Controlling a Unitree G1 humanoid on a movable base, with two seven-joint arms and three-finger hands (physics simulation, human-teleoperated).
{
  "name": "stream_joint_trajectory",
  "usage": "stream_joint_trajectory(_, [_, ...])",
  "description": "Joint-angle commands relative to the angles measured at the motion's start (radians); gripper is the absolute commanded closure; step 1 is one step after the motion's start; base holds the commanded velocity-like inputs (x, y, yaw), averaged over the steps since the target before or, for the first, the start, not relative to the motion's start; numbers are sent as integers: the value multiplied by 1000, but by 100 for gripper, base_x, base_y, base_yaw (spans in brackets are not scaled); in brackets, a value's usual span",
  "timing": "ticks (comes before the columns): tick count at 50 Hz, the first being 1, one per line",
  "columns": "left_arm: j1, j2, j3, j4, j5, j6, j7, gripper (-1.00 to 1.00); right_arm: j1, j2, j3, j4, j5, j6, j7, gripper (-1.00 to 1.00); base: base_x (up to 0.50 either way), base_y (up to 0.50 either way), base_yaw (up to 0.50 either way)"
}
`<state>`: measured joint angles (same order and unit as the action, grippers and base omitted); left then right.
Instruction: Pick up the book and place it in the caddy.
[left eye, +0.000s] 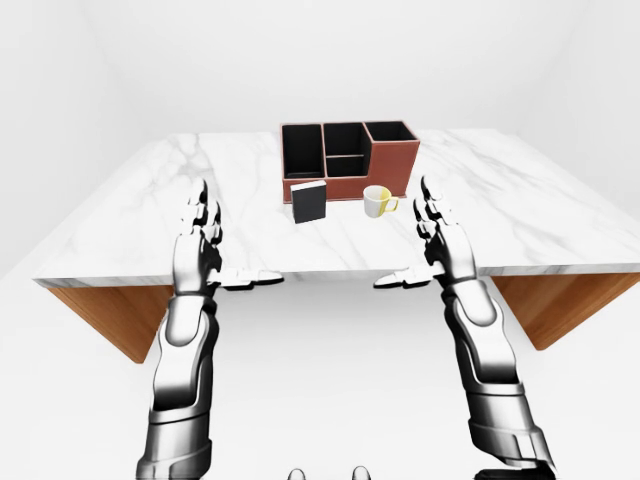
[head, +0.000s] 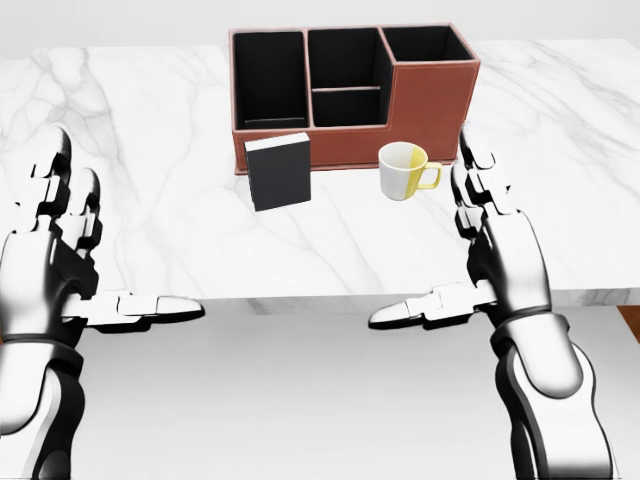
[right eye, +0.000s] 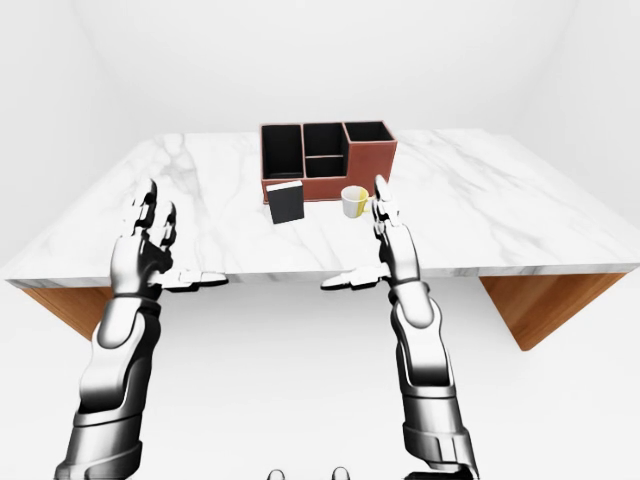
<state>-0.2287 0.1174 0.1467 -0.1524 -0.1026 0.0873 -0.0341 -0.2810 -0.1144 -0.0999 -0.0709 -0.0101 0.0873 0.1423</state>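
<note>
White marble desk (head: 150, 120) with wood underside. Brown caddy (head: 430, 100) sits toward the far side of the desk, centre; black-lined compartments, open tops: a tall one at left, a middle one split by a divider, a taller block at right. Black book (head: 279, 171) stands upright, tilted slightly, just beside the caddy's near-left corner, on the desk and not in any compartment; whether it touches the caddy wall I cannot tell. White mug (head: 402, 170) with yellow handle and a yellow patch on its right side stands near the caddy's near wall, right of the book, handle pointing right, apart from the book.

Left robot hand (head: 62, 250) raised at the near-left edge of the desk, fingers spread and pointing up, thumb stuck out sideways toward centre; holds nothing. It is well apart from the book.

Right robot hand (head: 490, 250) raised at the near edge, right of centre, fingers spread and upright, thumb out toward the left; holds nothing. In the head view its fingertips (head: 470, 135) overlap the caddy's right end and lie just right of the mug, but the left-eye view shows the hand near the desk's near edge, not touching either.

Both forearms reach up from the bottom of the views. Plain white room, white floor.
</note>
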Motion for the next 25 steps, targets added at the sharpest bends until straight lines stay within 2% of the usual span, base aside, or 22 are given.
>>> stream_joint_trajectory(1, [-62, 31, 24, -40, -19, 0, 5, -100, -72, -15, -5, -34, 19, 0, 30, -100, 0, 0, 0])
stream_joint_trajectory(5, [-57, 34, 24, -66, -19, 0, 4, -100, -75, -13, -1, -63, 43, 0, 56, -100, 0, 0, 0])
stream_joint_trajectory(21, [-40, 35, 32, -87, -9, 0, -6, -100, -80, 1, 27, -54, 22, 0, 57, -100, 0, 0, 0])
stream_joint_trajectory(25, [-38, 34, 29, -86, -3, 0, -9, -100, -72, 6, 33, -54, 9, 0, 64, -100, 0, 50, 0])
